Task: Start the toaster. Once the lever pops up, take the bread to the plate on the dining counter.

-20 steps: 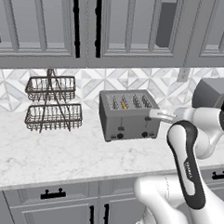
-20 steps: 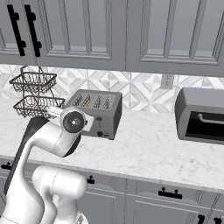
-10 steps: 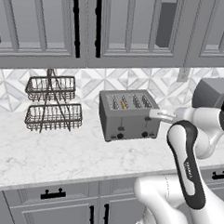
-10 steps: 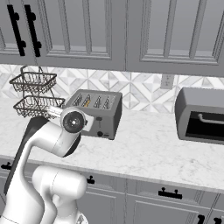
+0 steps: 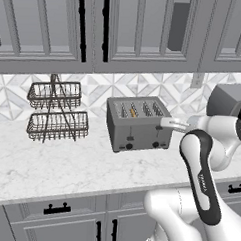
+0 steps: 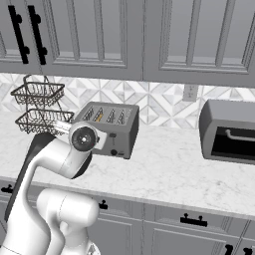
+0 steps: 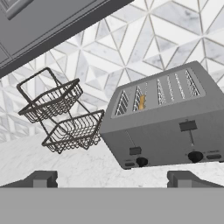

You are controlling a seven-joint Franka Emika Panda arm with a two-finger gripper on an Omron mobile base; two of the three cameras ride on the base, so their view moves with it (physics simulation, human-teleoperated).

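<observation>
A dark two-level wire basket rack [image 5: 57,112] stands on the white marble counter [image 5: 65,164]. A big grey oven box [image 6: 230,131] sits further along, below grey cupboards [image 6: 124,37].

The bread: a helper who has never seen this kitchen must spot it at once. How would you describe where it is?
Find the marble counter under the grey wall cabinets, then the boxy grey toaster standing right of the two-tier wire basket rack. The bread is the thin orange-brown slice sunk in the second slot from the rack side, the only slot showing colour.
</observation>
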